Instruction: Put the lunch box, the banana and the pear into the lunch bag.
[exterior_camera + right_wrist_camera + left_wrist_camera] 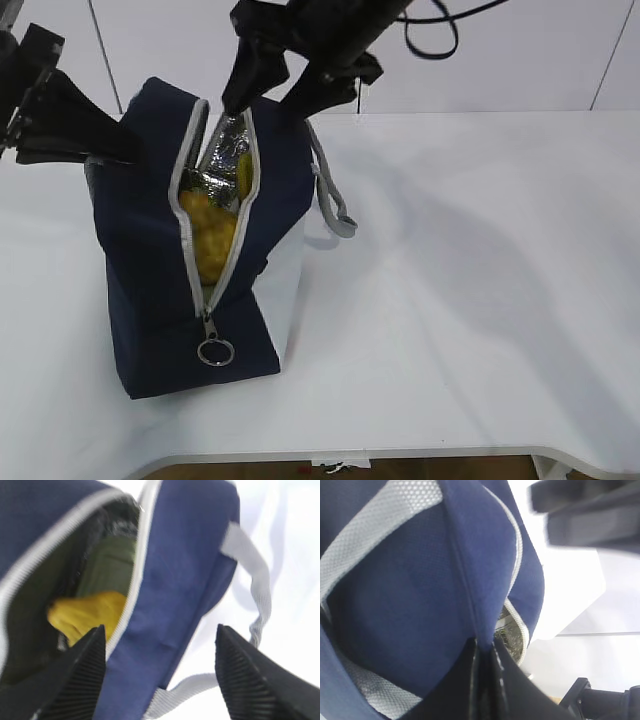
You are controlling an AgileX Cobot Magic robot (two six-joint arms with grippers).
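Note:
The navy lunch bag stands at the table's left with its grey zipper open and foil lining showing. Yellow fruit lies inside; I cannot tell the banana from the pear. In the right wrist view the lunch box's green lid sits deep in the bag behind the yellow fruit. My left gripper is shut on a fold of the bag's navy fabric, pinched at the left gripper's tips. My right gripper hangs open over the far end of the opening. Its fingers straddle the bag's right rim without clamping it.
A grey webbing handle droops off the bag's right side onto the white table. The zipper's ring pull hangs at the near end of the bag. The table's front edge runs just below the bag.

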